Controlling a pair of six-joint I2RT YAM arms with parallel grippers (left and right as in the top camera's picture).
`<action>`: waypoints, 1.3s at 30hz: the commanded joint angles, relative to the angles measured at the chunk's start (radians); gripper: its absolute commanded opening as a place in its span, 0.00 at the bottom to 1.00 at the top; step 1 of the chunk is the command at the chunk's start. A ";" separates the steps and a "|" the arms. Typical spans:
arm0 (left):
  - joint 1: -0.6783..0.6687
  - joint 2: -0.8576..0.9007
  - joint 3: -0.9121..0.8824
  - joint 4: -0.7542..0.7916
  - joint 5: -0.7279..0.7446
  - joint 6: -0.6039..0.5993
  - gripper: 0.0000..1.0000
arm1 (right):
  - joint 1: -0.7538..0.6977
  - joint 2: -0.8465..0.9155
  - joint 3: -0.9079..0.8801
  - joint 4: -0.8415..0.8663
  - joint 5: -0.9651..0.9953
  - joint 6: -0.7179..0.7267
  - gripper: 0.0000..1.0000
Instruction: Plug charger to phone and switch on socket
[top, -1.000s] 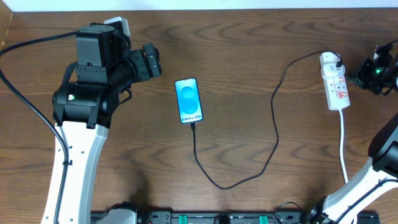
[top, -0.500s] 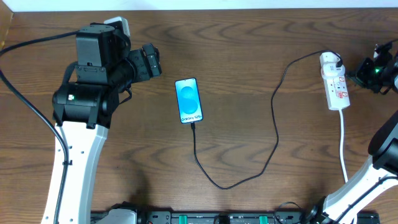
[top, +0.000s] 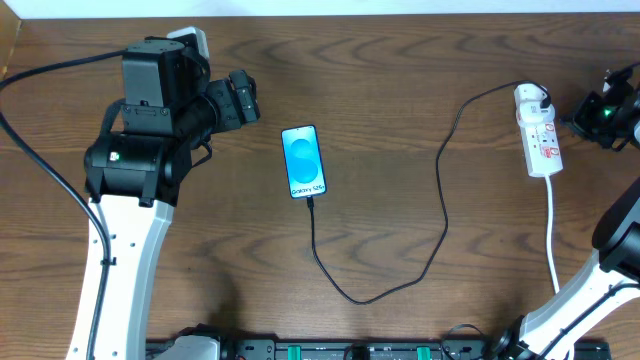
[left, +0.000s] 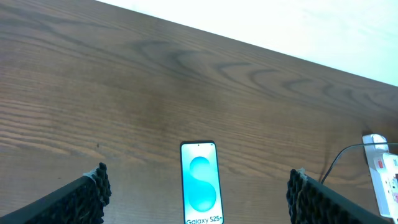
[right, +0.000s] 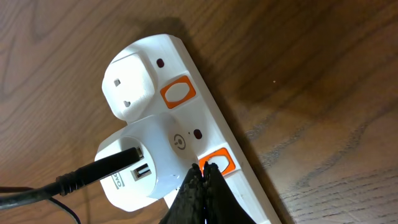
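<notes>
The phone (top: 304, 161) lies flat mid-table with its blue screen lit; it also shows in the left wrist view (left: 201, 182). The black charger cable (top: 440, 215) runs from the phone's near end in a loop to a white plug (right: 149, 158) in the white socket strip (top: 538, 131). My left gripper (left: 198, 194) is open and empty, to the left of the phone. My right gripper (right: 203, 169) is shut, its tips at an orange switch (right: 219, 160) on the socket (right: 205, 112), beside the plug.
A second orange switch (right: 177, 91) sits by an empty outlet on the strip. The strip's white cord (top: 553, 235) runs toward the table's front edge at the right. The table's far edge shows in the left wrist view.
</notes>
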 joint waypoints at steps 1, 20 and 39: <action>0.004 0.002 0.008 -0.004 -0.013 0.006 0.92 | -0.007 0.019 0.005 0.004 0.009 0.007 0.01; 0.004 0.002 0.008 -0.003 -0.013 0.006 0.92 | -0.003 0.078 0.005 0.028 -0.001 0.014 0.01; 0.004 0.002 0.008 -0.003 -0.013 0.006 0.91 | -0.002 0.080 -0.061 0.062 -0.004 0.014 0.01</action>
